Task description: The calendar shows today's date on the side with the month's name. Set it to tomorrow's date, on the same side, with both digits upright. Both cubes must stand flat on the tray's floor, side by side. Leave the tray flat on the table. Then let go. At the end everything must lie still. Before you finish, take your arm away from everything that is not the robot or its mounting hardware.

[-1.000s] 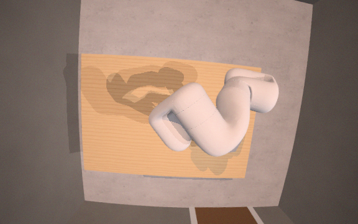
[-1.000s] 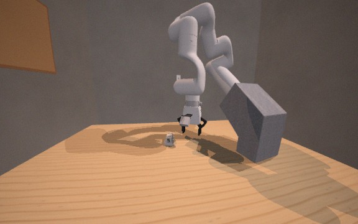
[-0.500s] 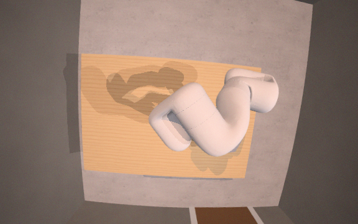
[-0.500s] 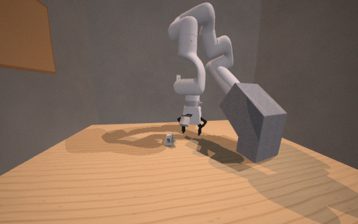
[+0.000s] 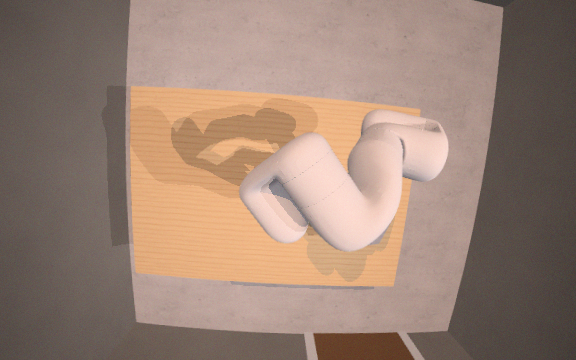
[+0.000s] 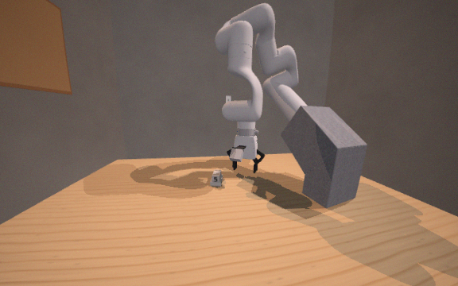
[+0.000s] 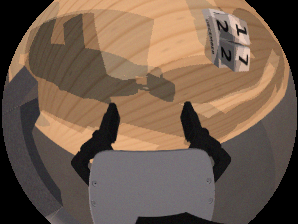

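Note:
The calendar point(image 6: 216, 178) point(image 7: 228, 39) is a small grey tray with two white cubes side by side, standing on the wooden table point(image 6: 153, 238) point(image 5: 183, 240). In the wrist view it sits at the upper right, and the cubes show the digits 2 and 2 on one side and 1 and 7 on the adjoining side. In the exterior view a 5 shows on its end. My gripper point(image 6: 245, 168) point(image 7: 150, 109) is open and empty. It hangs a little above the table, to the right of the calendar and apart from it. In the top view the arm point(image 5: 318, 190) hides both.
The arm's grey base block point(image 6: 324, 155) stands tilted at the right of the table, nearer the camera than the gripper. Arm shadows lie across the table around the calendar. The table edges are far from the calendar.

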`<state>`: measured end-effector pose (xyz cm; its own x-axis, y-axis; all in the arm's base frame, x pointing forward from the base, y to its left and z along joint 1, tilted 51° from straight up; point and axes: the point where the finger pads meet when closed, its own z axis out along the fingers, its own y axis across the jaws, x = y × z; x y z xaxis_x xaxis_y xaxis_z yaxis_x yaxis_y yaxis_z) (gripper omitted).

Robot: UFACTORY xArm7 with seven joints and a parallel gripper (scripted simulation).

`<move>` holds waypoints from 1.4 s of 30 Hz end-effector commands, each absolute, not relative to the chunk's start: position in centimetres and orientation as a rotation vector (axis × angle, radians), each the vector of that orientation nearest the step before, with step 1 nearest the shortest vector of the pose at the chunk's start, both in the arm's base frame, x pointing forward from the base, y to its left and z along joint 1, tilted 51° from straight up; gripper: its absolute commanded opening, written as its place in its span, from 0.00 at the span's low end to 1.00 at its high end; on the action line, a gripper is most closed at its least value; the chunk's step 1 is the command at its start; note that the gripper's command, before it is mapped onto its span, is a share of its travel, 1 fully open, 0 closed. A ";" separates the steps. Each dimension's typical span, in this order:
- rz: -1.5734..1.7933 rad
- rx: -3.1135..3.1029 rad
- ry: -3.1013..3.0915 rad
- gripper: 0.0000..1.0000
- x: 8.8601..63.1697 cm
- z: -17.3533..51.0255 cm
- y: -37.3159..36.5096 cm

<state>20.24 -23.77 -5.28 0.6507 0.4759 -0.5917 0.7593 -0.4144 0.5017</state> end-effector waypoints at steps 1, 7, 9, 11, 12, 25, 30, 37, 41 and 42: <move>-0.462 2.088 0.957 1.00 20.3 -5.3 -23.7; -0.462 2.088 0.957 1.00 20.3 -5.3 -23.7; -0.462 2.088 0.957 1.00 20.3 -5.3 -23.7; -0.462 2.088 0.957 1.00 20.3 -5.3 -23.7; -0.462 2.088 0.957 1.00 20.3 -5.3 -23.7; -0.462 2.088 0.957 1.00 20.3 -5.3 -23.7; -0.462 2.088 0.957 1.00 20.3 -5.3 -23.7; -0.462 2.088 0.957 1.00 20.3 -5.2 -23.6; -0.462 2.088 0.957 1.00 20.3 -4.6 -22.9; -0.462 2.088 0.957 1.00 20.3 -4.4 -22.6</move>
